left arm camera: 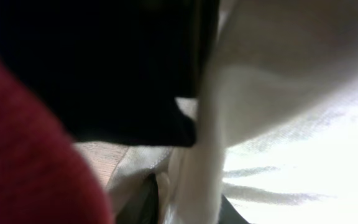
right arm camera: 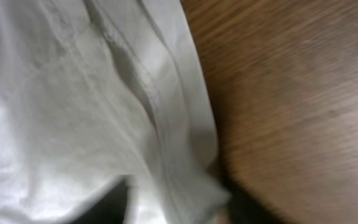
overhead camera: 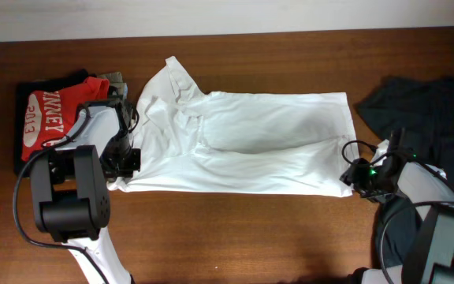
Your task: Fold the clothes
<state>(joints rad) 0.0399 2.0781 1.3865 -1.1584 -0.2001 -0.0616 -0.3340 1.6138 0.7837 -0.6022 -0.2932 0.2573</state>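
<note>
The white T-shirt point(overhead camera: 251, 142) lies spread lengthwise across the middle of the wooden table, partly folded, its collar end bunched at the left. My left gripper point(overhead camera: 124, 162) is part open at the shirt's near left corner; in the left wrist view white cloth point(left arm camera: 197, 168) runs between the dark fingers. My right gripper point(overhead camera: 355, 175) is closing on the shirt's near right corner; in the right wrist view the hem point(right arm camera: 166, 155) runs down into the jaws.
A red shirt with white lettering point(overhead camera: 53, 114) lies on a dark garment at the far left, close behind my left arm. A dark grey garment point(overhead camera: 424, 102) is heaped at the far right. Bare wood point(overhead camera: 235, 229) runs along the front.
</note>
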